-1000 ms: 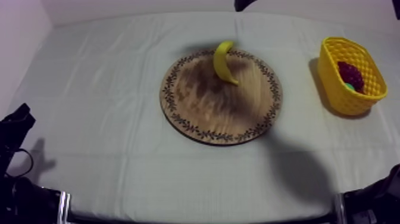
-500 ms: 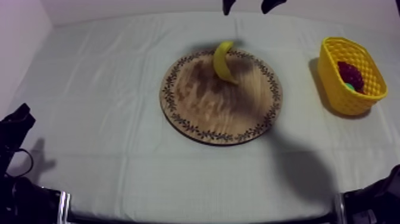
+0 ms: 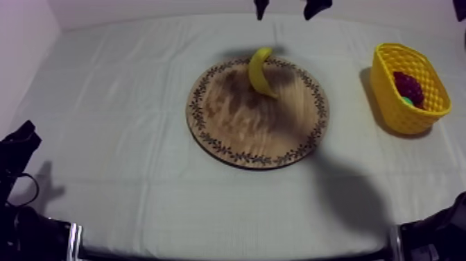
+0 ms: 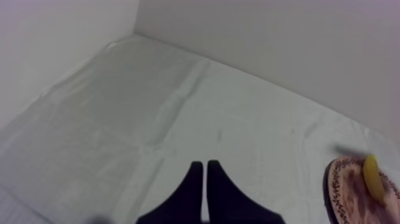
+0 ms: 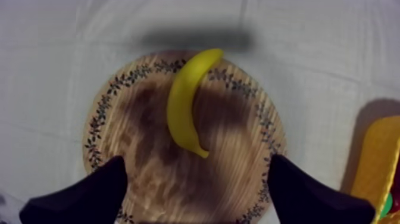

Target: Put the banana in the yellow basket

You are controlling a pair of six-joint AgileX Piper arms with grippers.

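1. Grey-white cloth table (image 3: 125,104): banana (image 3: 259,71) lies on the wooden board (image 3: 243,132), near its far rim.
2. My right gripper (image 3: 288,8) hovers over it, fingers wide apart.
3. My left gripper (image 4: 205,179) rests low, fingers together.

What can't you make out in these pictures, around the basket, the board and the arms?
1. Top view: the wall of the basket hides most of what lies in it; a green thing beside the grapes is too covered to name.
2. Top view: the upper edge cuts off the right tool above its fingertips.
3. Left wrist view: the picture's edge cuts off most of the board.
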